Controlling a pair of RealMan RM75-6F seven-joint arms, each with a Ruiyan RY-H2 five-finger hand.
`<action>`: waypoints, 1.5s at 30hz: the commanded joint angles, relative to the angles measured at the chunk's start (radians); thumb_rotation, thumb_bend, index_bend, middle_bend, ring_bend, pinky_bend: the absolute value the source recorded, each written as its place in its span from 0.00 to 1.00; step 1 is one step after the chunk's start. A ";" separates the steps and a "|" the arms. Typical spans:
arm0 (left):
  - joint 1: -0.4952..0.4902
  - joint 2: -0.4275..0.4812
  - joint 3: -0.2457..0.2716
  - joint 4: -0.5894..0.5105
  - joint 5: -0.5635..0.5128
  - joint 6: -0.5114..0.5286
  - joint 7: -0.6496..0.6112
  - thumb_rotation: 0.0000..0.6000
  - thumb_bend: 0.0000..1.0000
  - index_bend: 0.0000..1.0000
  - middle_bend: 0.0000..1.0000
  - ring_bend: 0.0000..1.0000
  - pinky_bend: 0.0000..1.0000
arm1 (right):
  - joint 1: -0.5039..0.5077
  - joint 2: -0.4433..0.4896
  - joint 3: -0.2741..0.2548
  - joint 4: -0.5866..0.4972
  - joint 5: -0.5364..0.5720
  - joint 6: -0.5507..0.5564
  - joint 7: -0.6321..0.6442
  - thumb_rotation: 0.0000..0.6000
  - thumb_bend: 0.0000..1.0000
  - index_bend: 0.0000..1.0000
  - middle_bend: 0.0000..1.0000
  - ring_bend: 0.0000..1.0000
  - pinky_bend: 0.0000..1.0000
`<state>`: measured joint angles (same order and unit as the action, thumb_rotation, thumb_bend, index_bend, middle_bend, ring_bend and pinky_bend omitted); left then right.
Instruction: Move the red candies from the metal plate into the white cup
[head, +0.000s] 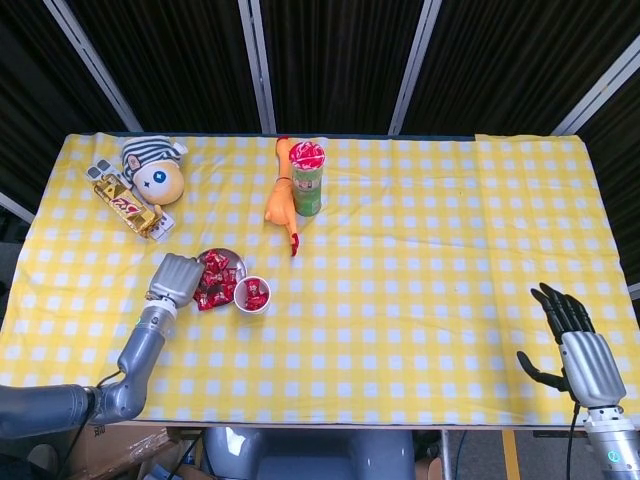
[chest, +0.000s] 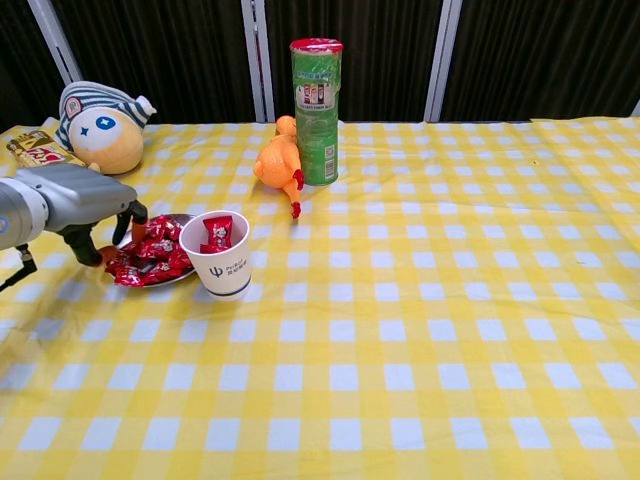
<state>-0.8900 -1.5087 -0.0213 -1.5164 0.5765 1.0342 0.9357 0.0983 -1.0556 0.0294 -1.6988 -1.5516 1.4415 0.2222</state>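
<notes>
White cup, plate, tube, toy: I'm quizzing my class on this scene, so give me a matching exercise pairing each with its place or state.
Things:
1. white cup
2. metal plate
3. green tube
4. left hand

States:
A. upright beside the orange toy chicken
B. poised over the heaped red candies
C. candies inside
D. under the candy heap

Pairs: 1-C, 2-D, 3-A, 4-B

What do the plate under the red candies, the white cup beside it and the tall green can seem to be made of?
The round metal plate looks like dull grey steel, judging by its thin rim. The white cup looks like matte paper, with a printed logo. The tall green cylindrical can seems to be glossy printed cardboard with a red lid, likely plastic.
</notes>
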 joint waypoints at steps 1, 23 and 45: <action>-0.004 -0.007 -0.002 0.002 -0.001 0.000 0.005 1.00 0.52 0.34 0.38 0.82 0.90 | 0.000 0.000 0.000 0.000 0.000 0.000 0.001 1.00 0.39 0.00 0.00 0.00 0.00; 0.018 0.086 -0.059 -0.086 0.064 0.019 -0.120 1.00 0.28 0.28 0.30 0.82 0.90 | -0.001 -0.002 -0.001 0.000 -0.003 0.003 0.001 1.00 0.39 0.00 0.00 0.00 0.00; -0.017 -0.079 -0.055 0.099 0.038 0.027 -0.034 1.00 0.24 0.24 0.27 0.82 0.90 | 0.002 0.003 0.001 -0.003 0.005 -0.006 0.011 1.00 0.39 0.00 0.00 0.00 0.00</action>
<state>-0.9040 -1.5778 -0.0783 -1.4271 0.6045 1.0673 0.9046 0.1000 -1.0525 0.0307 -1.7020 -1.5462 1.4356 0.2336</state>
